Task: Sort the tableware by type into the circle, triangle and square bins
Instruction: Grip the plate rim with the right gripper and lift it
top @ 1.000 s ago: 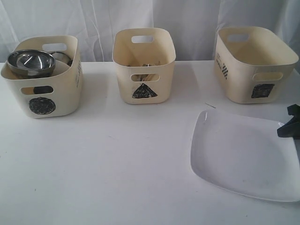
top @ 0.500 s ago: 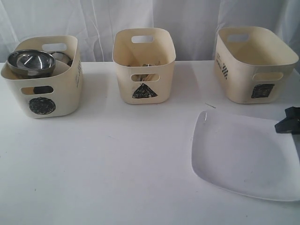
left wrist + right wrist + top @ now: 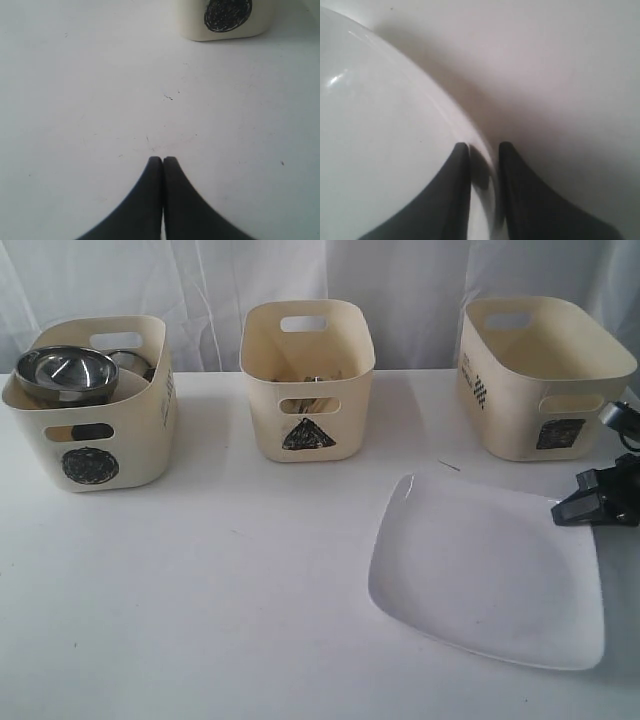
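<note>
The large white rounded-square plate point(image 3: 485, 570) lies on the table at the front right, its right edge at my right gripper point(image 3: 578, 508). In the right wrist view the right gripper point(image 3: 484, 147) straddles the rim of the plate point(image 3: 370, 125), one finger on top and one outside, shut on it. A steel bowl point(image 3: 65, 375) and a steel mug point(image 3: 130, 362) sit in the circle bin point(image 3: 90, 430). Cutlery tips point(image 3: 315, 377) show inside the triangle bin point(image 3: 307, 390). My left gripper point(image 3: 163, 159) is shut and empty over bare table.
The square bin point(image 3: 545, 380) stands at the back right, just behind the right gripper. The circle bin point(image 3: 225, 20) lies ahead of the left gripper. A white curtain hangs behind the bins.
The right gripper has come in from the right edge and closed on the plate's rim. The plate has shifted to the left across the table.
</note>
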You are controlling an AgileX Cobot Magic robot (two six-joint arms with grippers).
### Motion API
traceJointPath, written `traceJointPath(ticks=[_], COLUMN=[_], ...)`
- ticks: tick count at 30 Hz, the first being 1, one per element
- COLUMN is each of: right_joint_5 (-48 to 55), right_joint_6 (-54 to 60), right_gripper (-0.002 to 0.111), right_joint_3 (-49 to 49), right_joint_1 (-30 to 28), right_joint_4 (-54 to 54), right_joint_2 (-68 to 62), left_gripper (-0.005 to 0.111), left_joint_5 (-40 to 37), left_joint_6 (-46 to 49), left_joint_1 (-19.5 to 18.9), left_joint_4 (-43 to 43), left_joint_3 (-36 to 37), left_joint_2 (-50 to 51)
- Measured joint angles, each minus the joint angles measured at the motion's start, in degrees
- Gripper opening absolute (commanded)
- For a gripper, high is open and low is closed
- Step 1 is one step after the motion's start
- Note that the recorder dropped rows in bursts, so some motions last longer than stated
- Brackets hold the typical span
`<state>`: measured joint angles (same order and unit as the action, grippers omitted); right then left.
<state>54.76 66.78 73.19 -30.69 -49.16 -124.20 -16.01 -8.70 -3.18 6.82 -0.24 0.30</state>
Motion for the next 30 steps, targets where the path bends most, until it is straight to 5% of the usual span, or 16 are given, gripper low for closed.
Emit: traceJointPath(ticks=[12,30], right_joint_5=[14.36,13.53], right_joint_6=[-2.19,-15.37], right_gripper=[0.0,0.0], right_joint_3=[-1.17,-1.02], right_joint_1=[0.62,2.72], right_joint_4=[-2.03,-4.33], right_joint_2=[2.14,21.33], left_gripper=[0.0,0.0], left_joint_5=[0.0,0.0], left_joint_6=[0.0,0.0], left_joint_1=[0.0,0.0], left_joint_4=[0.0,0.0], left_joint_3=[0.0,0.0], left_joint_2=[0.0,0.0])
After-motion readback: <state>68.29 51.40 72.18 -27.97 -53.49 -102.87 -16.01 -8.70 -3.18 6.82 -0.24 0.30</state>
